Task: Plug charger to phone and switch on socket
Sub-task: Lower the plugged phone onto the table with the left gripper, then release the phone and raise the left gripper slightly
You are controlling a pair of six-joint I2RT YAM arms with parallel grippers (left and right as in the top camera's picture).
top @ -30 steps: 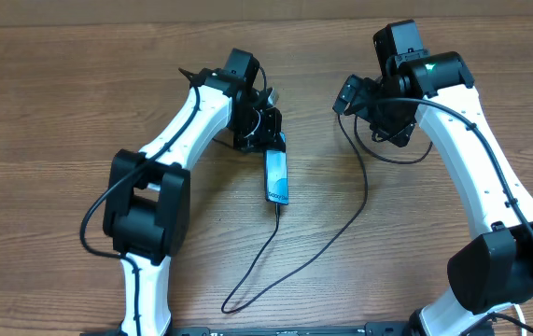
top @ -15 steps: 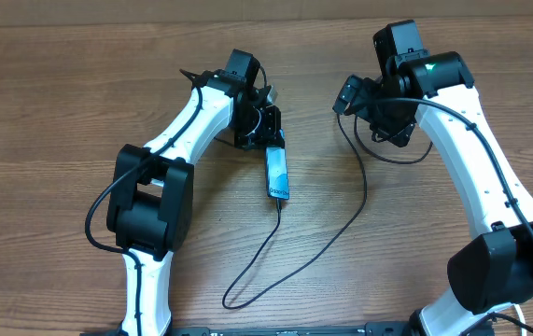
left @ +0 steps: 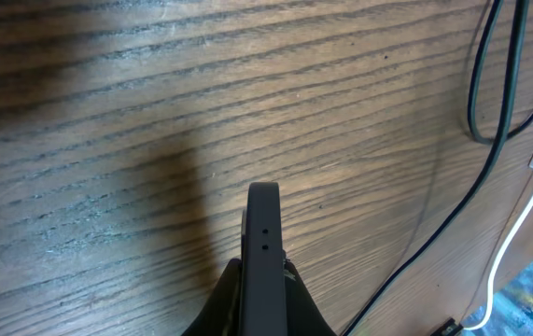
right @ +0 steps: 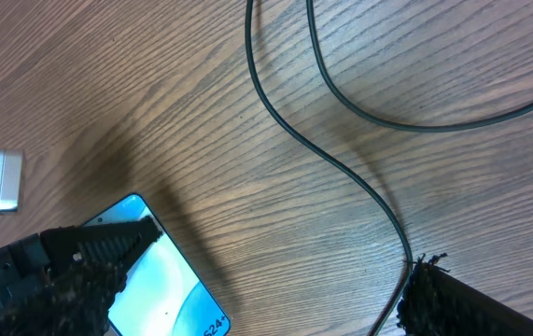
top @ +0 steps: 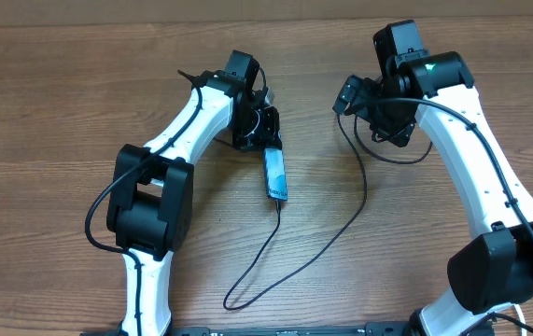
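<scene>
One phone (top: pixel 276 175) on edge in grip of left end effector (top: pixel 269 142)

Overhead top-down, wrists close, phone (top: pixel 276 175) in left grip

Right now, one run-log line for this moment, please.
left claw: shut on lit slim smartphone | right claw: open, empty | thin black charger cable: reaches smartphone's lower end

On the brown wood-grain desk (top: pixel 51 103), the slim rectangular dark-framed smartphone (top: pixel 276 175) sits mid-desk, its far end in the left hand (top: pixel 268 140). The long thin black charger cable (top: pixel 366 185) meets its near end, loops toward the front edge, then runs right and back beneath the right hand (right: pixel 289 250), well right of the smartphone.
</scene>
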